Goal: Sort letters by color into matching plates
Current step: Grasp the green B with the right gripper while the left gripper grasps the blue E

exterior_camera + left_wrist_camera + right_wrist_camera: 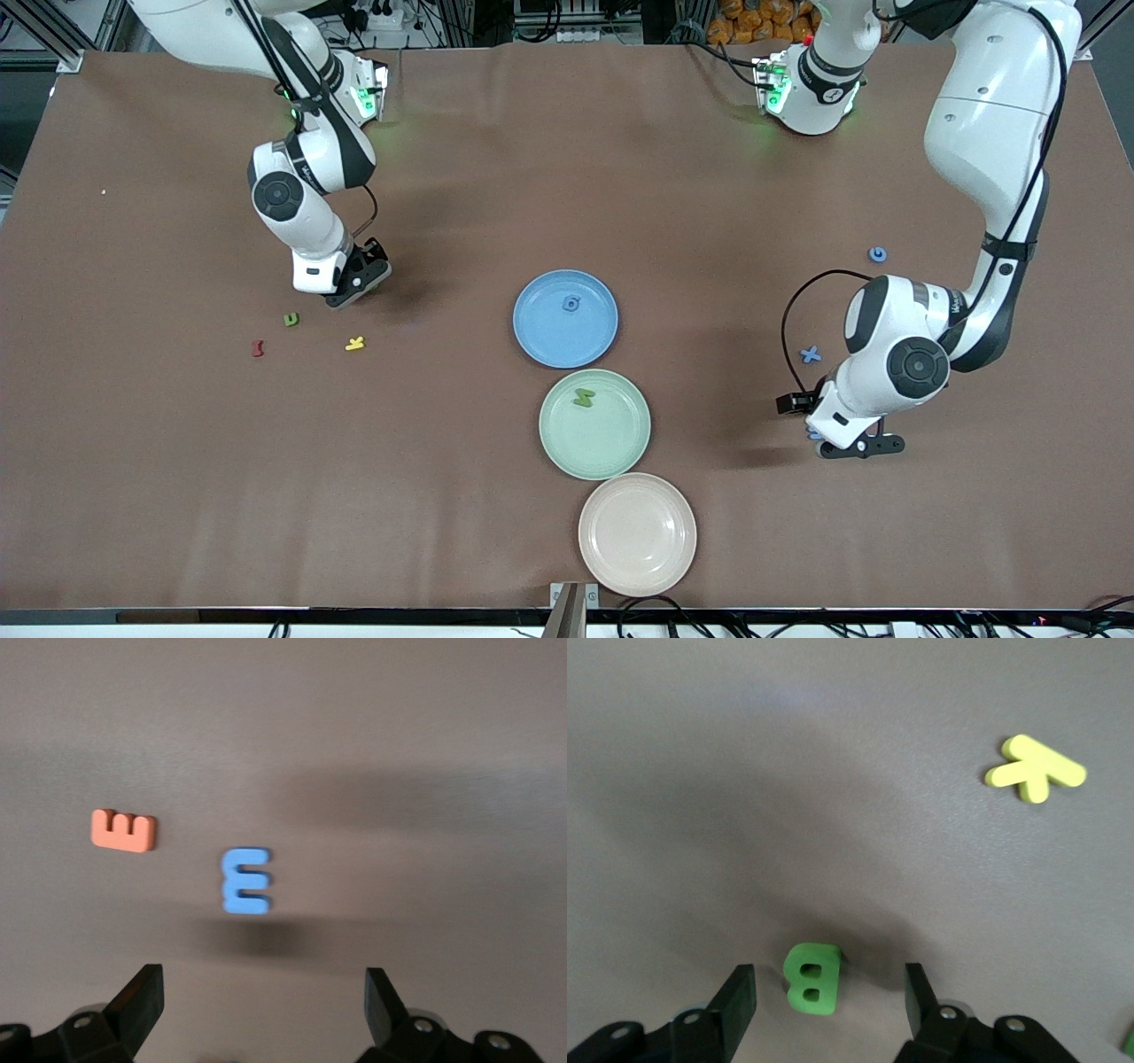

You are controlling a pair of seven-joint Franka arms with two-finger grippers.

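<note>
My right gripper (359, 279) is down at the table with its fingers open on either side of a green letter B (812, 977), a gap showing on both sides. A yellow K (1035, 769) lies close by. My left gripper (858, 446) hangs low and open over the table near a blue E (246, 880) and an orange E (124, 830). The blue plate (540, 332) holds one blue letter (571, 304). The mint green plate (602, 443) holds a green letter (584, 398). The beige plate (637, 533) holds nothing.
Near the right gripper lie a green letter (291, 319), a red letter (258, 348) and the yellow K (355, 343). A blue O (877, 255) and a blue X (810, 354) lie toward the left arm's end. The three plates form a line in mid-table.
</note>
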